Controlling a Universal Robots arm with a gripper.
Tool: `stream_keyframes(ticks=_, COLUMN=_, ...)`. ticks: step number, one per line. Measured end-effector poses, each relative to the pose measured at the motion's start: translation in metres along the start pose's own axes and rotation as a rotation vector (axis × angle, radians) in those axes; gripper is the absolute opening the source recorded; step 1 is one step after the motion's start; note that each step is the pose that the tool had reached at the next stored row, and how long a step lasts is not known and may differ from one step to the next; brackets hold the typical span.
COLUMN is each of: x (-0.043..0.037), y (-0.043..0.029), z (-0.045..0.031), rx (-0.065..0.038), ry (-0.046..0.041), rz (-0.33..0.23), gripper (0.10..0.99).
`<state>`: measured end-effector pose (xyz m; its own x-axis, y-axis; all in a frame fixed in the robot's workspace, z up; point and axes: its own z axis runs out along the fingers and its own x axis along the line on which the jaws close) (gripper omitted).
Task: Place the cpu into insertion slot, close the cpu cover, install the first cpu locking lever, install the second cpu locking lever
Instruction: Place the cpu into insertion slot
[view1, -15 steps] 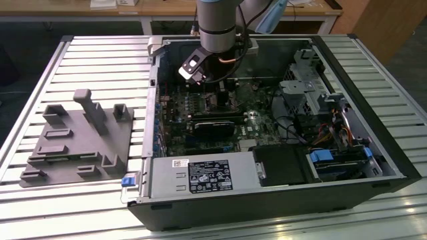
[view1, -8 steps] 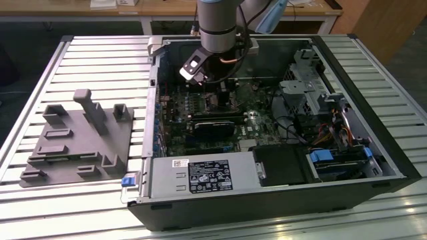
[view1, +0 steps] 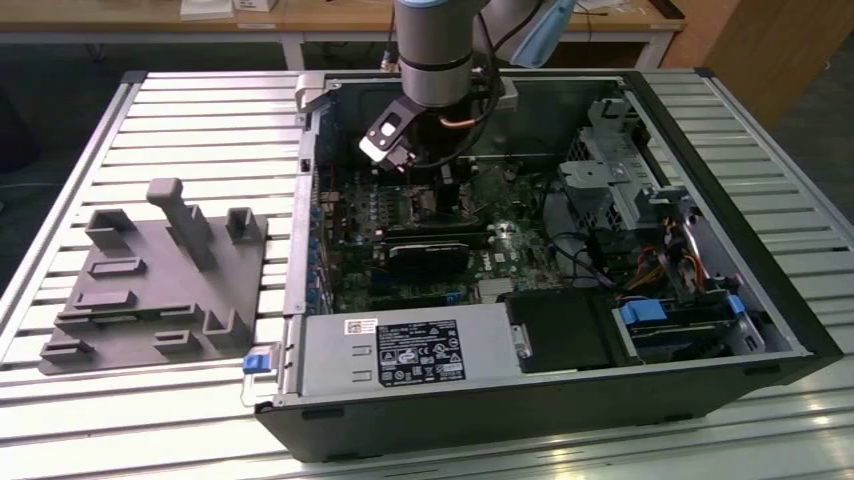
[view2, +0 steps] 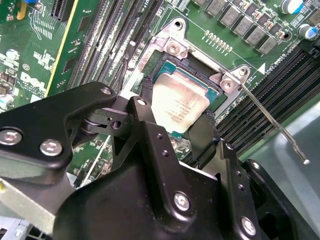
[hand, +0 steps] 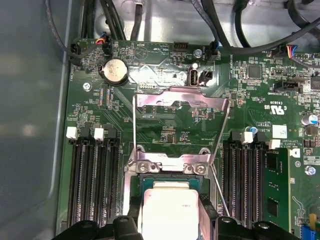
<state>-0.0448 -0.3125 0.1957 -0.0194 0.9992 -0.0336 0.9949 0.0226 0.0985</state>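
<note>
Hand (view2: 176, 116): black, two-fingered, bulking across the foreground in the second wrist view. Its fingers (view2: 144, 111) press against two opposite edges of the cpu, clamped on it. In the exterior view the hand (view1: 430, 172) reaches down from the arm (view1: 434, 40) into the open computer case (view1: 787, 320).

Cpu (view2: 181, 105): flat square chip with a silvery-grey metal top and faint print, lighter than everything around it. It sits within the black rim of the insertion slot (view2: 189, 71), on the green motherboard (hand: 165, 127). Whether it is fully seated cannot be told.

Cpu cover (hand: 182, 98): thin grey metal frame, swung open and away from the slot, leaving it uncovered.

Locking lever (view2: 274, 124): thin wire rod, raised, slanting out beside the slot.

Margins: rows of black memory slots (hand: 92, 185) run just beside the slot on two sides. Open board lies beyond the cover. The case walls stand well apart from the hand.

Surroundings: the case lies on a slatted metal surface (view1: 200, 110). A grey fixture (view1: 160, 280) sits on the exterior view's left, apart from the case.
</note>
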Motion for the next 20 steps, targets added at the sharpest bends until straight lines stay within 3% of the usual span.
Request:
stream_keyframes(ticks=10, x=0.0001, y=-0.0001, z=0.0012, rx=0.0, ry=0.0002, rz=0.0, gripper=0.533)
stream_keyframes(ticks=12, x=0.0001, y=-0.0001, z=0.0013, rx=0.0, ry=0.0003, rz=0.0, gripper=0.545)
stream_keyframes(ticks=13, x=0.0001, y=-0.0001, z=0.0013, rx=0.0, ry=0.0002, rz=0.0, gripper=0.608)
stream_keyframes(ticks=15, x=0.0001, y=-0.0001, z=0.0013, rx=0.0, ry=0.0002, rz=0.0, gripper=0.608)
stream_keyframes(ticks=20, x=-0.0002, y=0.0006, z=-0.0058, rx=0.0, ry=0.0004, rz=0.0, gripper=0.608)
